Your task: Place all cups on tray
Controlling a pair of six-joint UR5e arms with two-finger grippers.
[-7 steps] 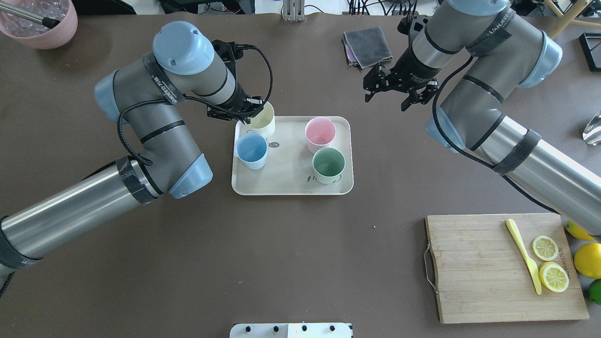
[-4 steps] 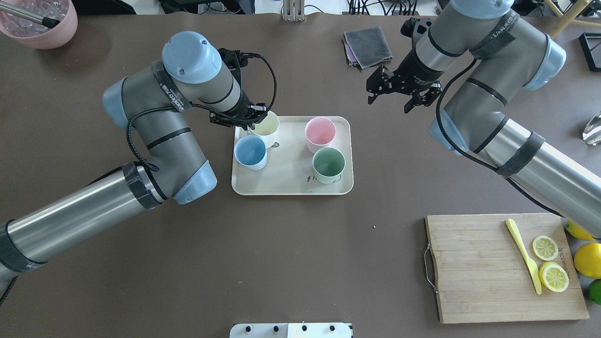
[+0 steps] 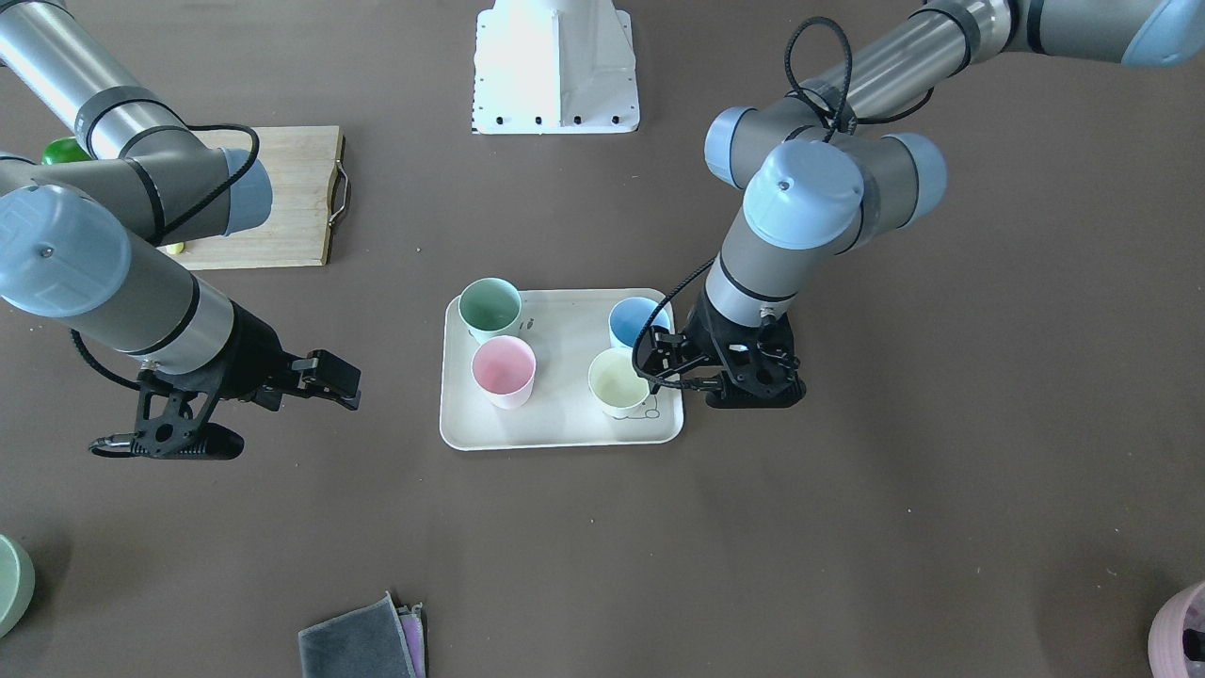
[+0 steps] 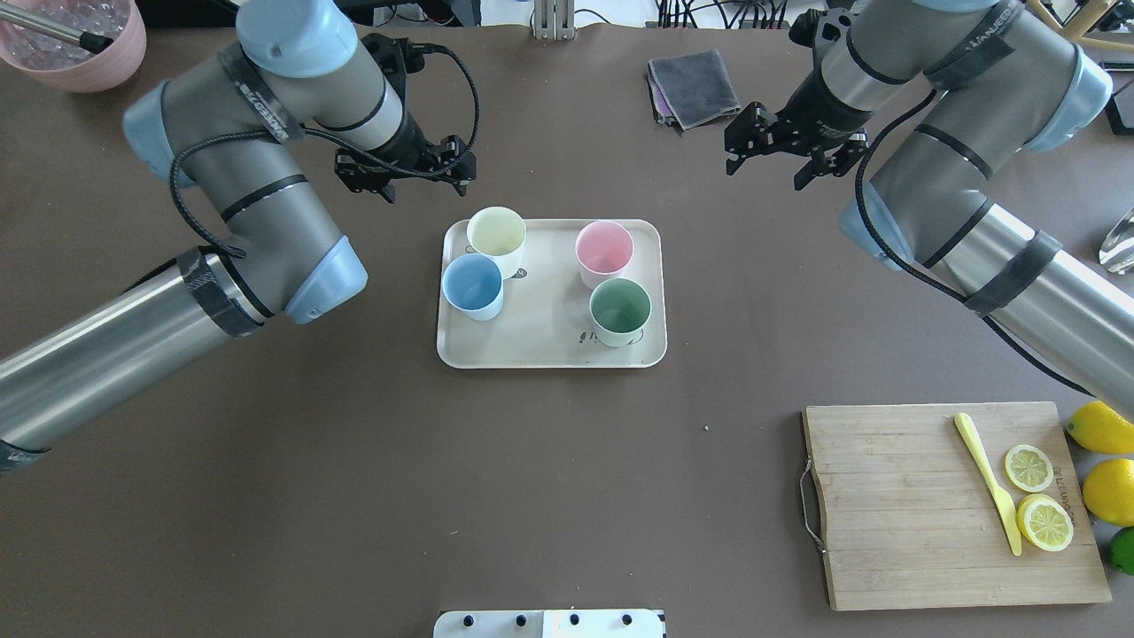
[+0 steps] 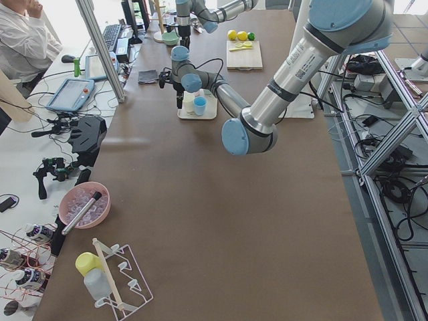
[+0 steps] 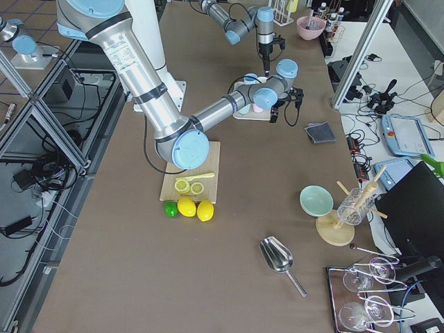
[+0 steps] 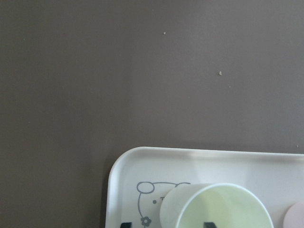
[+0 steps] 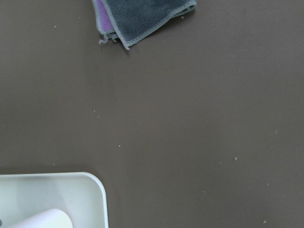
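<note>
Front-facing: four cups [image 3: 504,369] stand upright on the tray [image 3: 565,426].
Overhead: left gripper [image 4: 423,188] and right gripper [image 4: 765,175] hang beyond the tray's far corners, jaws apart, empty.
Left wrist: cream cup [image 7: 216,208] looks light, rigid and smooth, so pinch its wall.

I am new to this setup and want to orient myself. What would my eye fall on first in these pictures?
Four pastel cups, cream-yellow, blue, pink and green, stand upright on the cream tray in the middle of the table. Beyond it the left gripper and right gripper hang open and empty. A wooden cutting board with lemon slices lies near the robot's right.
</note>
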